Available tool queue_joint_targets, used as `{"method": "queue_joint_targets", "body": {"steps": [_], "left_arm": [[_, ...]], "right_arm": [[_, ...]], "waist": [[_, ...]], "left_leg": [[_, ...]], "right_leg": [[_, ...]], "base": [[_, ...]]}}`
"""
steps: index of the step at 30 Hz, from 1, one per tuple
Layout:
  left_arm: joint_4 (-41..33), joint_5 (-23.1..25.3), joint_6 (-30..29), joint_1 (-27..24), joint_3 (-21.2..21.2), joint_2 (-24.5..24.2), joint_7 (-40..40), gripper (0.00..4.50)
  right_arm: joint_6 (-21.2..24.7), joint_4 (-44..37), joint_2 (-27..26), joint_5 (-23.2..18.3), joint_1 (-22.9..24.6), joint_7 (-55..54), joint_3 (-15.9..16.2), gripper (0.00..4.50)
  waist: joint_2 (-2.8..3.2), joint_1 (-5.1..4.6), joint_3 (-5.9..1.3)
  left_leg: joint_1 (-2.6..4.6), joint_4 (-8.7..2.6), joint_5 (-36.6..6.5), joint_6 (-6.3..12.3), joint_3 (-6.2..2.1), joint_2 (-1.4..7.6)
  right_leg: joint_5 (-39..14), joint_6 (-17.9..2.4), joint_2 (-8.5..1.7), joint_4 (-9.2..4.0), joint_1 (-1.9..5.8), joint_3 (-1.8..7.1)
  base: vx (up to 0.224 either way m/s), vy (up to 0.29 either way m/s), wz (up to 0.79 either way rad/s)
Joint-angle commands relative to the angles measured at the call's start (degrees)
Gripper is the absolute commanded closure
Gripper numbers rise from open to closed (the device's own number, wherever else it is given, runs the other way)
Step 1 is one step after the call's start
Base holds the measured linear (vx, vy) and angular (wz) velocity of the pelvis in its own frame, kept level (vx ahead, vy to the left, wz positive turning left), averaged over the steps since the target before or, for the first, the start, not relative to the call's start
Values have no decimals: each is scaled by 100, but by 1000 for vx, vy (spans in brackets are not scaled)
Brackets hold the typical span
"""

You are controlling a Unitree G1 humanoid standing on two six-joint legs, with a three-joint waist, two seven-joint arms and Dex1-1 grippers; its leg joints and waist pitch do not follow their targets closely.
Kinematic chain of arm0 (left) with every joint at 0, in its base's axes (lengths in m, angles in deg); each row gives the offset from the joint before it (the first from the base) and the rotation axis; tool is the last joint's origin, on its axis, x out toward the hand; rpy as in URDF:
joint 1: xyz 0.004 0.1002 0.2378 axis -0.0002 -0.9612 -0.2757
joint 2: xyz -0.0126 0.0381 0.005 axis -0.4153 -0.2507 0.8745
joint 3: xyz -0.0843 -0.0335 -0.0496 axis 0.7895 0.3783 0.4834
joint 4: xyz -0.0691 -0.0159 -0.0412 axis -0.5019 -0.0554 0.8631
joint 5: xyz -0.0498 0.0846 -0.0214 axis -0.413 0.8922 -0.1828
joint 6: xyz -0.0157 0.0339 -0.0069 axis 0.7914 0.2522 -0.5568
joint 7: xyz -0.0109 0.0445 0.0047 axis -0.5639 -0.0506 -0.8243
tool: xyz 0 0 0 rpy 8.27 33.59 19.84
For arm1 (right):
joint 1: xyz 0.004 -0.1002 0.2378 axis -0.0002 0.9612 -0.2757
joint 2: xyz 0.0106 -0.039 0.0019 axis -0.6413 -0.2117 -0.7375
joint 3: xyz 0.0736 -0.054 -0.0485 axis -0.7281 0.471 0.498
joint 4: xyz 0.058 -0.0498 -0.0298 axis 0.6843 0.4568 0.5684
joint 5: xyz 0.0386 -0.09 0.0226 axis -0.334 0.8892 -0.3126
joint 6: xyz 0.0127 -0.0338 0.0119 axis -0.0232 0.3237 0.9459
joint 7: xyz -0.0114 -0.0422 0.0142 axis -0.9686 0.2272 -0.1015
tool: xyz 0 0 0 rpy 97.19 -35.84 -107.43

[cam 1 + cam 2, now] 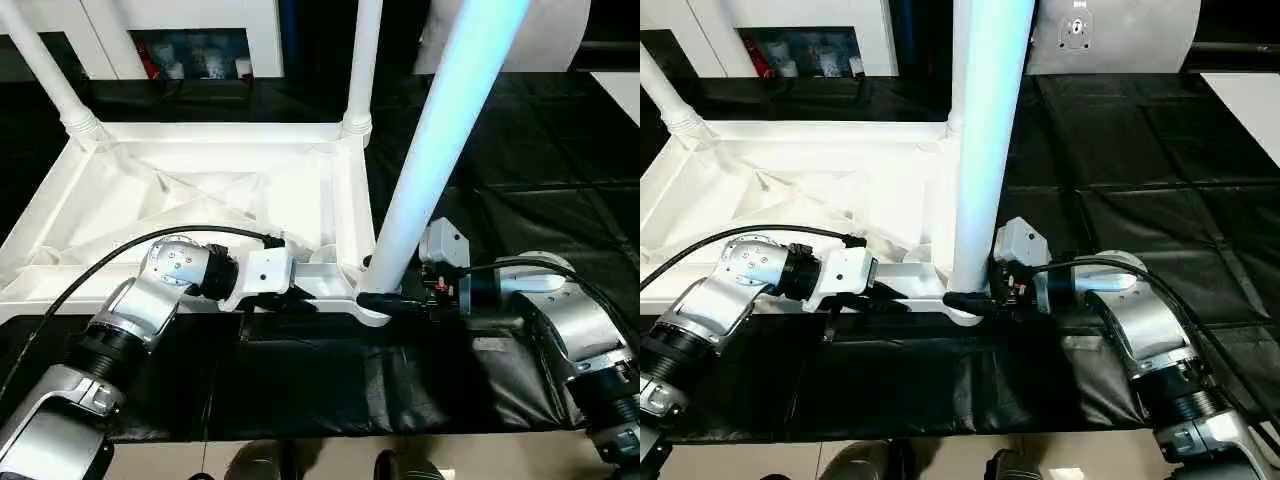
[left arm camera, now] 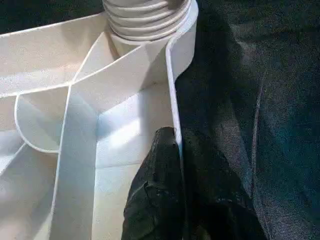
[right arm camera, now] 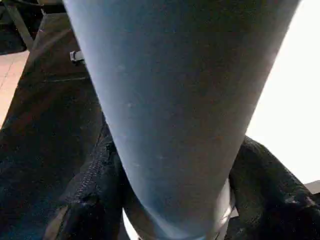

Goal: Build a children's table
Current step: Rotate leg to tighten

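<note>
The children's table point(image 1: 200, 190) lies upside down on the black work table, ribbed underside up. Two white legs point(image 1: 50, 70) point(image 1: 362, 60) stand in its far corner sockets. A third leg point(image 1: 430, 160) rises from the near right socket point(image 1: 372, 312). My right gripper point(image 1: 385, 300) is shut on this leg just above the socket; the right wrist view has the leg point(image 3: 180, 100) between both black fingers point(image 3: 270, 185). My left gripper point(image 1: 295, 298) is shut on the top's near rim, with one finger point(image 2: 160, 175) inside the rim wall point(image 2: 172, 100) and the other outside.
The black cover point(image 1: 520, 150) stretches away to the right of the white table. White shelving point(image 1: 190, 50) stands behind it, and a grey panel point(image 1: 1120, 35) at the back right. A strip of light floor point(image 1: 480, 460) runs along the work table's front edge.
</note>
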Motion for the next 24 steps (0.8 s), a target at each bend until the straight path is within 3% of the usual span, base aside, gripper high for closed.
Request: {"method": "queue_joint_targets", "body": {"steps": [1, 5, 6, 11, 16, 24], "left_arm": [[-22, 178, 122, -9, -237, 10, 241, 450], [-18, 170, 103, -4, -226, -6, 255, 450], [-27, 167, 89, -6, -223, -10, 258, 450], [-22, 170, 81, 0, -224, -14, 264, 450], [-12, 180, 90, -3, -226, -23, 267, 450], [-5, 191, 100, -6, -231, -25, 300, 450]], "right_arm": [[25, 148, 40, 192, 46, 49, 100, 198], [194, 144, 0, 131, 61, -6, 66, 198], [281, 145, -2, 86, 53, 2, 41, 142], [136, 171, 28, 217, 87, -80, 48, 94], [186, -13, 55, 164, 191, -52, 5, 94], [262, -25, -66, 45, 194, -55, -113, 94]], "waist": [[-73, -62, -340], [-73, -63, -331], [-74, -62, -333], [-72, -61, -340], [-67, -49, -356], [-54, -41, -371]], "left_leg": [[214, -519, -920, 554, -270, 768], [217, -532, -989, 511, -273, 769], [213, -539, -1018, 496, -276, 771], [213, -535, -911, 481, -268, 768], [207, -519, -791, 585, -262, 770], [214, -519, -801, 577, -260, 778]], "right_leg": [[-61, -1719, -562, -344, 133, 268], [-143, -1705, -565, -358, 130, 276], [-197, -1696, -567, -360, 130, 277], [-95, -1695, -566, -360, 123, 279], [63, -1710, -571, -347, 140, 272], [130, -1768, -570, -337, 138, 272]], "base": [[0, 0, 0], [0, 0, 0], [0, 0, 0], [0, 0, 0], [0, 0, 0], [0, 0, 0]]}}
